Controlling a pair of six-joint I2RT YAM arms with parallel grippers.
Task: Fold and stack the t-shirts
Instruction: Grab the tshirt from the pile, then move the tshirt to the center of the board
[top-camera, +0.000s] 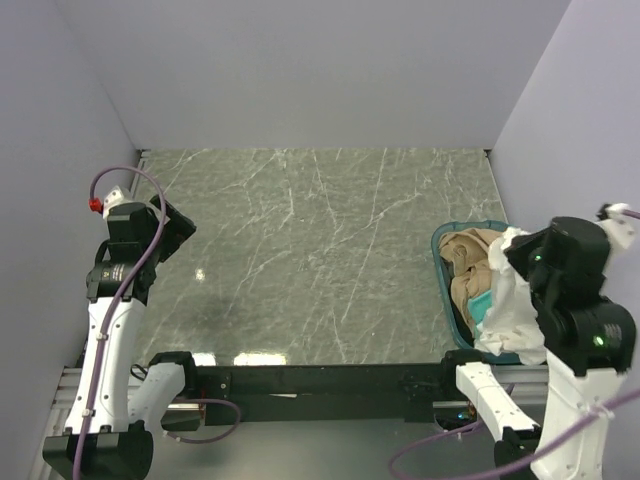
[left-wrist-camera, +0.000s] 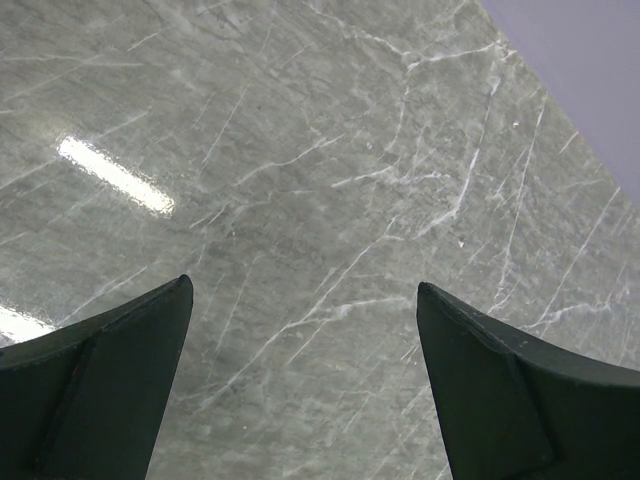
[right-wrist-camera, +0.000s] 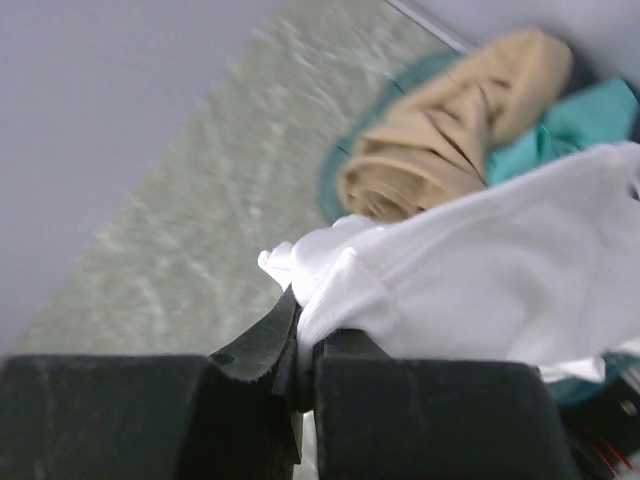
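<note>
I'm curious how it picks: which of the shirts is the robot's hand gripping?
The white t-shirt, pinched at its edge by the right hand; the tan t-shirt and teal t-shirt lie bunched in the basket, ungripped.

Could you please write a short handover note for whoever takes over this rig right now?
Left end effector: open, empty, above the table.
Right end effector: shut on a bunched edge of the white shirt, at the basket.
Tan shirt and teal shirt: crumpled in the basket.
Done: nothing folded or stacked.
Left: pull the white shirt out, spread and fold it, then the other two, and stack them.
</note>
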